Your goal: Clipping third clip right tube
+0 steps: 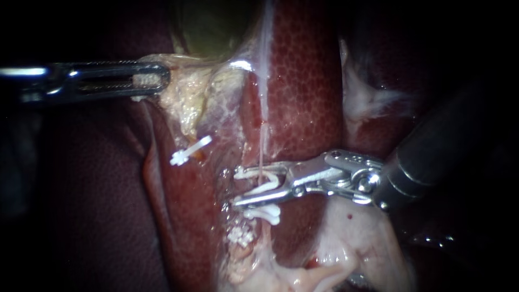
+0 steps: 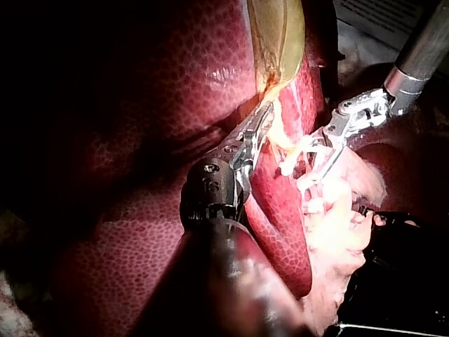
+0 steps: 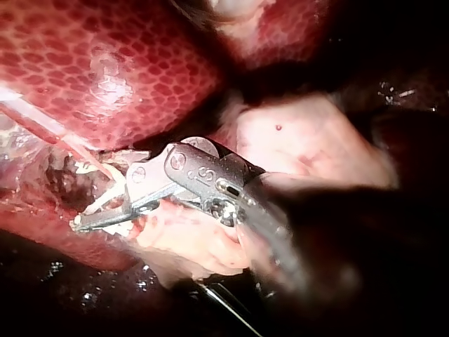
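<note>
My right instrument (image 1: 254, 186), jaws well apart, carries an open white clip (image 1: 259, 189) astride the right tube (image 1: 263, 146), just above a placed clip (image 1: 265, 214), while farther off my left instrument (image 1: 165, 81) pinches pale tissue (image 1: 184, 100) below the gallbladder (image 1: 211, 27).

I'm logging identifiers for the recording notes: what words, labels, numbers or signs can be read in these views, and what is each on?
No text reads clearly anywhere.
Pale printed sheet behind the right instrument: lines of print, too blurred to read.
Silver metal wrist of that instrument: small engraved marks, too small to read.
White plastic clips and dark red liver: no writing.
</note>
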Robot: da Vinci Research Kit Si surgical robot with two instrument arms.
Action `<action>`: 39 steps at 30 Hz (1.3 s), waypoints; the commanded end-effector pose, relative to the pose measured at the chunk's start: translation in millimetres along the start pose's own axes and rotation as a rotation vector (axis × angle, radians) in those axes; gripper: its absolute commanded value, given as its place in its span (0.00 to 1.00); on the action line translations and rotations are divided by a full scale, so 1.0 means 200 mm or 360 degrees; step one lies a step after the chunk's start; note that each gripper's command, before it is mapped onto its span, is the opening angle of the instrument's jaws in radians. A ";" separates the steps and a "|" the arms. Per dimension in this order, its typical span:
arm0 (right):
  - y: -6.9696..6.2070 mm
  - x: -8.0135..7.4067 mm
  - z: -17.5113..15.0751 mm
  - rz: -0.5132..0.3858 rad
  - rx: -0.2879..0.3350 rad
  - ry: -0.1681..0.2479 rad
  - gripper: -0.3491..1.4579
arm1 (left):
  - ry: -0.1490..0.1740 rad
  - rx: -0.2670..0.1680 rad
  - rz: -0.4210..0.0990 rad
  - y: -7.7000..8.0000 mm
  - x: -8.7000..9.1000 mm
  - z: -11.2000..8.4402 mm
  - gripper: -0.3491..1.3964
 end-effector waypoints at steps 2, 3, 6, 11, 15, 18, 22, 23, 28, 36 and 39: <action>0.000 0.000 0.000 0.0002 -0.0001 0.0000 0.44 | 0.0000 0.0000 0.0000 0.000 0.000 0.000 0.00; 0.001 0.000 0.000 0.0002 -0.0001 0.0000 0.43 | 0.0000 0.0000 0.0000 0.000 0.000 0.000 0.00; 0.002 0.000 -0.001 0.0029 -0.0001 0.0001 0.42 | 0.0000 0.0000 0.0000 0.000 0.000 0.000 0.00; 0.002 -0.001 -0.003 0.0037 0.0002 -0.0001 0.34 | 0.0000 0.0000 0.0000 0.000 0.000 0.000 0.00; 0.002 -0.002 -0.005 0.0055 0.0005 -0.0002 0.25 | 0.0000 -0.0001 0.0000 0.000 0.000 0.000 0.00; 0.002 -0.002 -0.006 0.0083 0.0011 -0.0004 0.16 | 0.0000 -0.0001 0.0000 0.000 0.000 0.000 0.00; 0.003 -0.003 -0.008 0.0101 0.0014 -0.0006 0.03 | 0.0000 -0.0001 0.0000 0.000 0.000 0.000 0.00; 0.003 -0.003 -0.008 0.0110 0.0014 -0.0006 0.01 | 0.0000 -0.0001 0.0000 0.000 0.000 0.000 0.00; 0.004 -0.003 -0.009 0.0128 0.0018 -0.0002 0.00 | 0.0000 -0.0001 0.0000 0.000 0.000 0.000 0.00; 0.005 -0.002 -0.011 0.0157 0.0067 -0.0024 0.00 | 0.0000 -0.0001 0.0000 0.000 0.000 0.000 0.00; 0.005 -0.003 -0.011 0.0177 0.0081 -0.0032 0.00 | 0.0000 -0.0001 0.0000 0.000 0.000 0.000 0.00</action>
